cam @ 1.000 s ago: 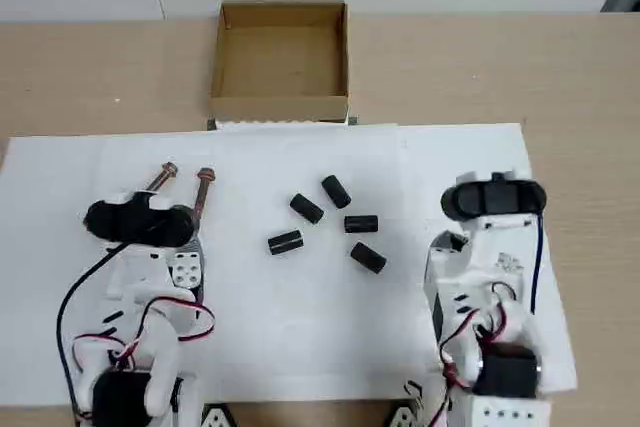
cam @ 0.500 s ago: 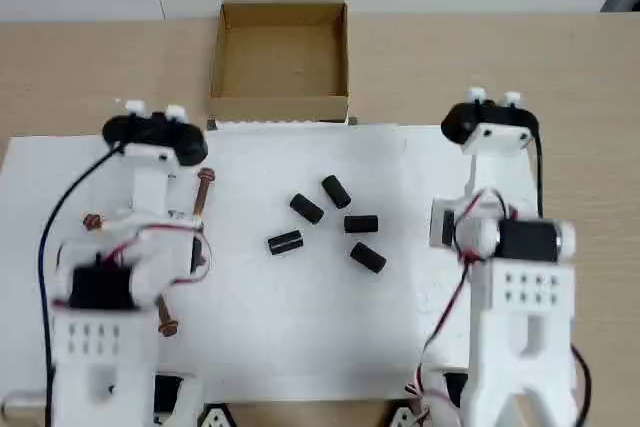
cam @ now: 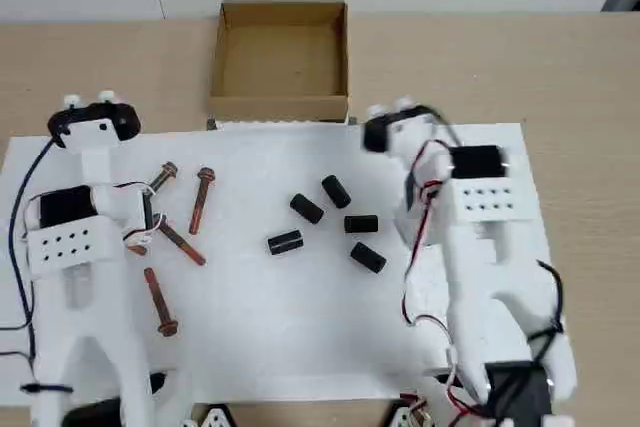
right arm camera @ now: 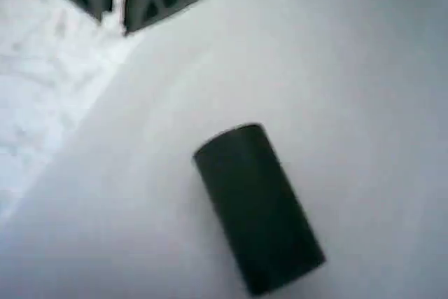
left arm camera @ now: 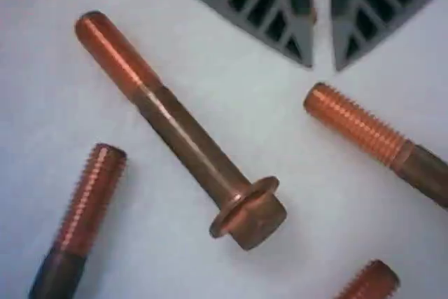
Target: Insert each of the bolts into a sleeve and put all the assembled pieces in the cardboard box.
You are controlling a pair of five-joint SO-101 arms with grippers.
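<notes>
Several copper bolts (cam: pixel 203 197) lie scattered on the white paper at the left, beside my raised left arm (cam: pixel 70 232). In the left wrist view one whole bolt (left arm camera: pixel 189 141) lies just off my left gripper (left arm camera: pixel 323 61), whose ribbed fingers (left arm camera: pixel 280 5) are all but closed on nothing. Several black sleeves (cam: pixel 306 209) lie loose in the middle. My right arm (cam: pixel 470 197) stands to their right. Its gripper (right arm camera: pixel 115 22) is shut and empty above the paper, a short way from one sleeve (right arm camera: pixel 255 204). The cardboard box (cam: pixel 218 57) is open and empty at the back.
White paper (cam: pixel 300 337) covers the near part of the wooden table (cam: pixel 560 57). The box touches the paper's far edge. Bare paper lies in front of the sleeves and between the two arm bases.
Both arms have risen from their folded rest and stretched forward. The left arm swung left and uncovered more bolts; the right arm swung left toward the sleeves.
</notes>
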